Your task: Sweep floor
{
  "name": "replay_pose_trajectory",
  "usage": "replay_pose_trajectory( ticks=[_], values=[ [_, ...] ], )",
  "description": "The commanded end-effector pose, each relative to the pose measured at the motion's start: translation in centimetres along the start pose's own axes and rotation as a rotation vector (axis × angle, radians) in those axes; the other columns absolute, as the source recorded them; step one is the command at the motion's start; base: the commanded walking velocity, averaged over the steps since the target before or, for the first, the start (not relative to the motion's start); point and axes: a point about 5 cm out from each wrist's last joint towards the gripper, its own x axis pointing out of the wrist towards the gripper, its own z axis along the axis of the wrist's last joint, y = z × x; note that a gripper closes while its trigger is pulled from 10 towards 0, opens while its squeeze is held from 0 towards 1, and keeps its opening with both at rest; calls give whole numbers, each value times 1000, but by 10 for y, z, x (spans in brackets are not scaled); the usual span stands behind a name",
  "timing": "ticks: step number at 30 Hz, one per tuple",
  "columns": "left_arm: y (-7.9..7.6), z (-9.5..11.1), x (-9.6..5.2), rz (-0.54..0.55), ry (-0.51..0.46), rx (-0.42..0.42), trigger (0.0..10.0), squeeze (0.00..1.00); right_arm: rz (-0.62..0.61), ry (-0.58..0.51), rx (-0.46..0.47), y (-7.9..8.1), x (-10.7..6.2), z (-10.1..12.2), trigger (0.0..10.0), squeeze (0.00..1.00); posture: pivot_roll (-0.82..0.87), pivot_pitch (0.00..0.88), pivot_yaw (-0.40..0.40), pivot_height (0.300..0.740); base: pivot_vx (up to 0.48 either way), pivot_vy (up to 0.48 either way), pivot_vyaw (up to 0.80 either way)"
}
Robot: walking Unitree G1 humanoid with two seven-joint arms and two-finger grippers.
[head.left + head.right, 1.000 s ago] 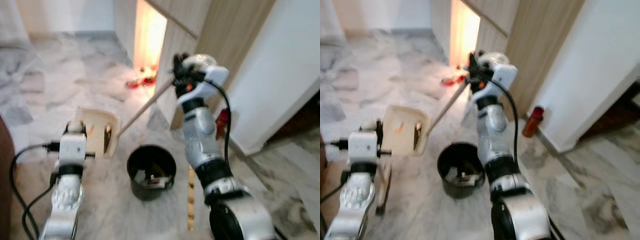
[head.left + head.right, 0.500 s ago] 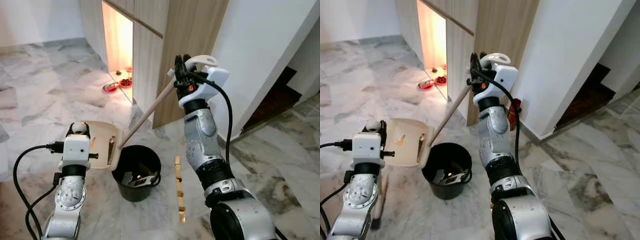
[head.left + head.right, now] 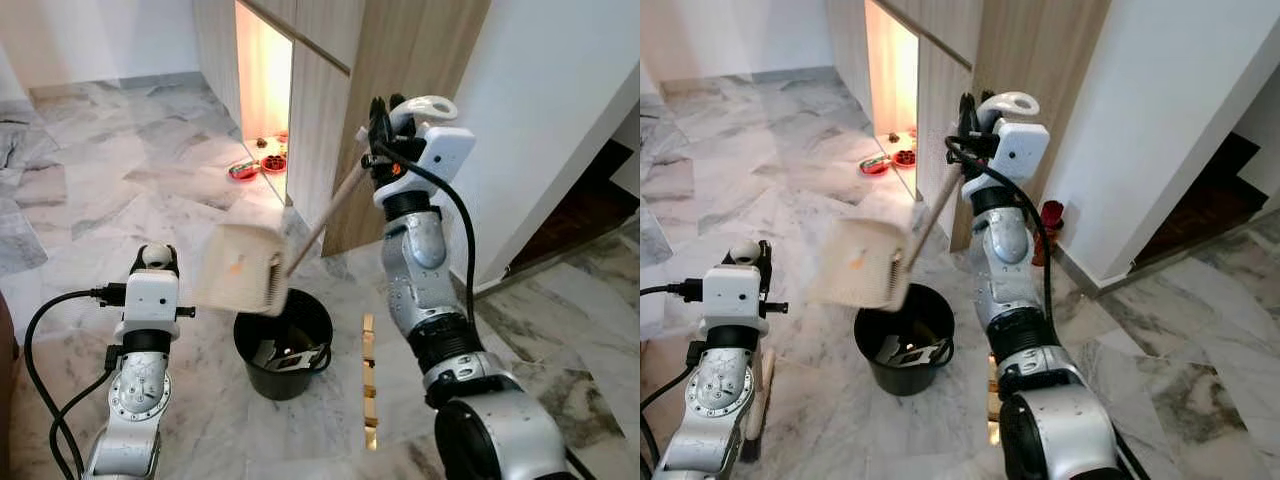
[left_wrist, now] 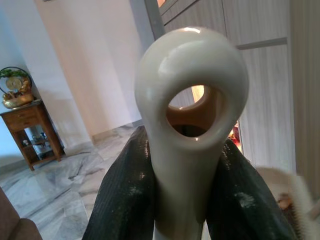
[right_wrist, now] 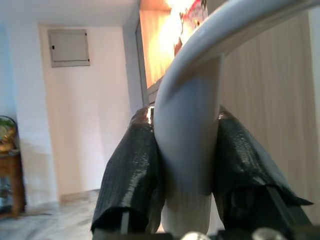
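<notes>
A cream dustpan (image 3: 240, 268) on a long pale handle (image 3: 335, 205) hangs tilted just above the black bucket (image 3: 283, 340), a bit of orange debris on its face. My right gripper (image 3: 381, 128) is raised high and shut on the handle's upper end, just below the white loop (image 5: 186, 150) seen between its black fingers (image 5: 131, 175). My left gripper (image 4: 186, 200) is low at the left, shut on the cream looped top of a broom handle (image 4: 190, 105). The broom's stick (image 3: 762, 390) runs down beside the left arm. Scraps lie inside the bucket.
A shiny gold-coloured strip lies on the marble floor right of the bucket. Wooden panels (image 3: 330, 110) and a white wall (image 3: 540, 120) stand behind. Red bowls (image 3: 258, 167) sit in the lit opening, a red bottle (image 3: 1050, 216) by the wall.
The right arm has lifted the dustpan off the left side and swung it up over the bucket's rim. The camera view has shifted; the left arm holds still.
</notes>
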Motion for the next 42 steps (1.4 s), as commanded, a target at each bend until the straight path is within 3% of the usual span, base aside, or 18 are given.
replay_pose_trajectory(
  ticks=[1, 7, 9, 17, 19, 25, 32, 42],
  values=[
    [-2, 11, 3, -8, -60, -13, 10000, 0, 4, -108, -45, 3, 11, 20, 10000, 0, 243, 0, -97, 740, 0, 0, 0],
    [-3, 11, 3, -10, -61, -19, 10000, 0, 49, -155, -132, 5, 13, 26, 10000, 0, 244, 0, -99, 740, 0, 0, 0],
    [-3, 11, 3, -12, -62, -21, 10000, 0, 150, -204, -151, 13, 13, 32, 10000, 0, 244, 0, -99, 740, 0, 0, 0],
    [-4, 11, 2, -11, -62, -27, 10000, 0, 326, -279, -146, 29, 7, 41, 10000, 0, 242, 0, -104, 740, 0, 0, 0],
    [-4, 11, 2, -11, -62, -28, 10000, 0, 335, -281, -149, 30, 6, 41, 10000, 0, 243, 0, -105, 740, 0, 0, 0],
    [-4, 11, 2, -13, -62, -32, 10000, 0, 530, -277, -224, 45, -5, 35, 10000, 0, 243, 0, -105, 740, 0, 0, 0],
    [-5, 11, 2, -19, -60, -36, 10000, 0, 553, -198, -298, 40, -11, 20, 10000, 0, 239, 0, -105, 740, 0, 0, 0],
    [-7, 10, 2, -29, -58, -37, 10000, 0, 629, -209, -361, 37, -19, 20, 10000, 0, 231, 0, -97, 740, 0, 0, 0]
  ],
)
